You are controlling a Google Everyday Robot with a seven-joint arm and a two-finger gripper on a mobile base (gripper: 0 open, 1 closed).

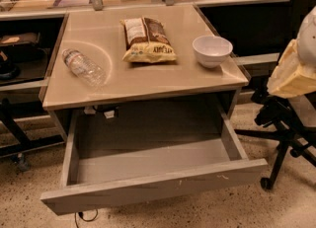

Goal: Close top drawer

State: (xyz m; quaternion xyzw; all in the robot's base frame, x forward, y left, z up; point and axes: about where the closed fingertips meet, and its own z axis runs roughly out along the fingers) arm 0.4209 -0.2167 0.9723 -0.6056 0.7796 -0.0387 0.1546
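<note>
The drawer (pixel 163 187) is standing pulled out below a tan surface (pixel 148 81), its front panel nearest the camera. A bottle (pixel 84 67), a snack bag (pixel 148 40) and a white bowl (pixel 212 51) are lying on the surface. The gripper (pixel 292 71) is hanging at the right edge, apart from the drawer; I cannot tell its state.

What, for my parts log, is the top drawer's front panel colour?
Grey with pale scratches on the top drawer, camera view; claw at right edge.
</note>
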